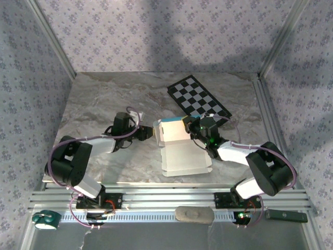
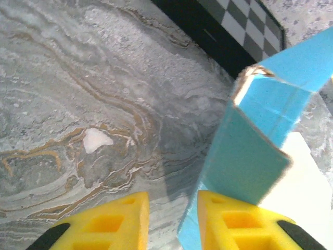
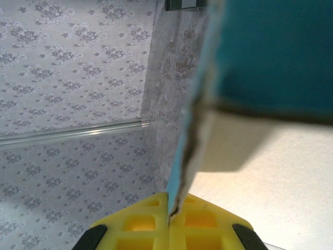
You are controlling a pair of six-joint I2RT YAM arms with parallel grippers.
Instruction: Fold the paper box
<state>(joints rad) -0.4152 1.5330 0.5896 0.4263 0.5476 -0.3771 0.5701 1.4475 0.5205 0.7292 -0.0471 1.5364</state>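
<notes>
The paper box (image 1: 184, 156) lies mid-table, its white inner face up and its far end folded upright with turquoise outside. My left gripper (image 1: 148, 133) is at the box's left end. In the left wrist view the left gripper (image 2: 171, 197) is open, with bare table and a turquoise flap between the yellow fingers (image 2: 112, 221). The turquoise flap (image 2: 250, 151) stands against the inner side of the right finger. My right gripper (image 1: 193, 127) is at the raised far wall. Seen from the right wrist, that gripper (image 3: 169, 200) is shut on the wall's thin edge (image 3: 190, 135).
A black-and-white checkerboard (image 1: 200, 99) lies just behind the box, near the right gripper. Patterned walls enclose the table on three sides. On the front rail sit a green tape roll (image 1: 44, 220), a grey pad (image 1: 194, 214) and a dark bar (image 1: 286, 215).
</notes>
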